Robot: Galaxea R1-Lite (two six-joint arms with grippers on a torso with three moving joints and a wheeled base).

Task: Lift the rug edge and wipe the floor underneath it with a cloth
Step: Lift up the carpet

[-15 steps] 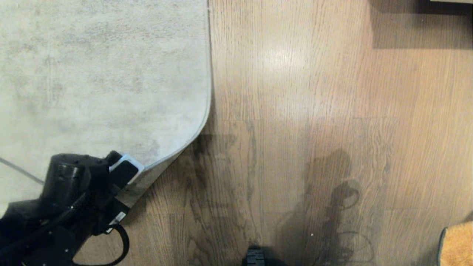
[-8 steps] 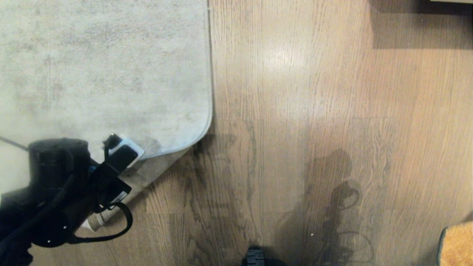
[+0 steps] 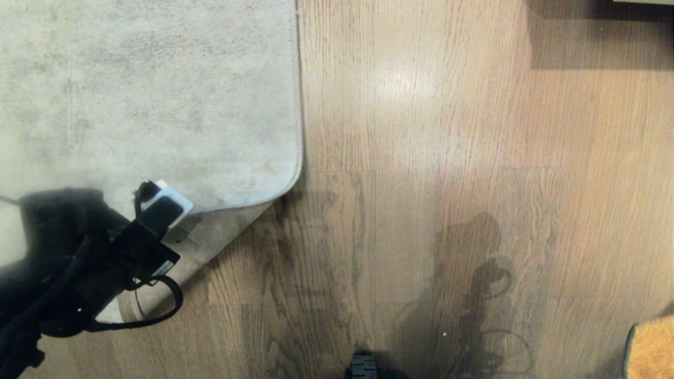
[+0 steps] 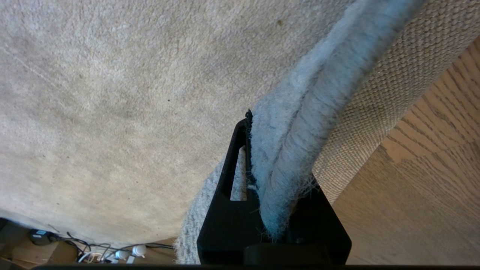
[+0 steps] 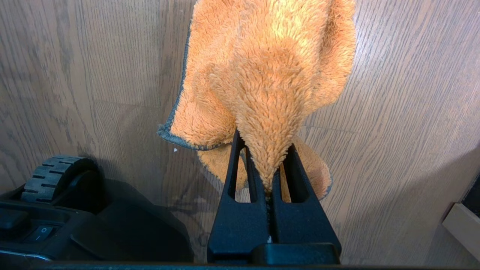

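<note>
The pale grey rug [image 3: 147,95] covers the left of the head view, and its near corner is folded back, so beige woven backing [image 3: 221,237] shows. My left gripper [image 3: 164,209] is shut on the rug edge [image 3: 242,202], holding it off the brown wood floor [image 3: 421,158]. In the left wrist view the fuzzy rug edge [image 4: 311,93] runs between the black fingers [image 4: 234,165] of that gripper [image 4: 277,157], with the backing [image 4: 393,75] beside it. My right gripper [image 5: 268,161] is shut on the orange cloth [image 5: 270,75], which hangs above the floor [image 5: 393,112]. A bit of the cloth [image 3: 650,350] shows at the lower right.
My base's wheel [image 3: 363,368] sits at the near edge, and the wheel [image 5: 56,176] also shows beside the cloth. A dark shadow under furniture [image 3: 595,37] lies at the far right. Cables and plugs [image 4: 112,255] lie past the rug. A pale board edge [image 5: 461,225] is close.
My left gripper has moved away from me and slightly left with the rug edge, folding the corner further over so more backing shows. The right arm has not moved.
</note>
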